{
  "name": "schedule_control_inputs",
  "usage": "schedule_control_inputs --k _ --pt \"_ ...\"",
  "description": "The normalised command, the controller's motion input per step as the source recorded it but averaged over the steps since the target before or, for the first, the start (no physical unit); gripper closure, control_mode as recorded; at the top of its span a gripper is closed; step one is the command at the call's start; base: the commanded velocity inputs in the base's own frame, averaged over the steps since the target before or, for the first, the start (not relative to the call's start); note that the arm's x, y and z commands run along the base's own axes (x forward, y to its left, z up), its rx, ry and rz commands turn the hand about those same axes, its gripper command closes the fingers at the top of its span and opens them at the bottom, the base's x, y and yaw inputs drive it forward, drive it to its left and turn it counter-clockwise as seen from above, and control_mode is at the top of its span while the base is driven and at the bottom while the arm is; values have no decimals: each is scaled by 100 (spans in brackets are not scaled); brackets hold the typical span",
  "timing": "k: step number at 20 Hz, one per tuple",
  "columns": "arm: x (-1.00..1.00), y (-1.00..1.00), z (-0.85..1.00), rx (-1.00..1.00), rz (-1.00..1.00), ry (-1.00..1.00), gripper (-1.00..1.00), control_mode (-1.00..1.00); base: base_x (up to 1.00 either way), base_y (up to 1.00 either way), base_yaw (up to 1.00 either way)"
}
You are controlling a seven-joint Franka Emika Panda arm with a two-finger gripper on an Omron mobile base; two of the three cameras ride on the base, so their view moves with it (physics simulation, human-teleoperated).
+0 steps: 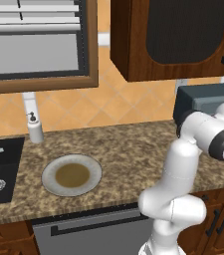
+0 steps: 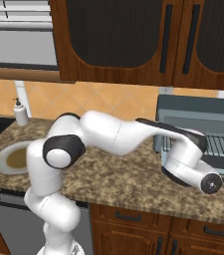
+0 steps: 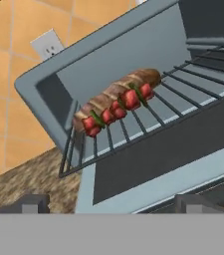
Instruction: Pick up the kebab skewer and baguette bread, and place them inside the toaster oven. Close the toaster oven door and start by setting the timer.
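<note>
Skewer [image 3: 117, 108] and baguette [image 3: 114, 92] on oven [image 3: 44, 82] rack [image 3: 148, 119] — door [image 3: 173, 154] down

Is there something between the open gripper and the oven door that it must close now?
Nothing visible. The gripper is open, facing the lowered toaster oven door. The baguette bread and kebab skewer lie behind, on the rack.

A short stick threaded with red chunks, the kebab skewer [image 3: 117, 107], lies against the oblong golden-brown baguette bread [image 3: 114, 91] on the wire rack of the boxy grey-blue toaster oven [image 3: 108, 60], its glass-paned toaster oven door [image 3: 158, 154] folded down open.
</note>
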Motion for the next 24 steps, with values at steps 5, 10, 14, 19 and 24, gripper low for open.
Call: schedule_control_inputs --k 5,10,14,19,24 --pt "0 -1 -3 -18 11 -2 -100 -100 0 0 0" --pt "1 0 0 -19 4 0 -100 -100 0 0 0" --pt "1 0 0 -19 0 0 -100 -100 0 0 0" --pt "2 0 0 -11 0 -1 -100 -100 0 0 0" --pt "19 0 0 -6 0 -2 -100 -100 0 0 0"
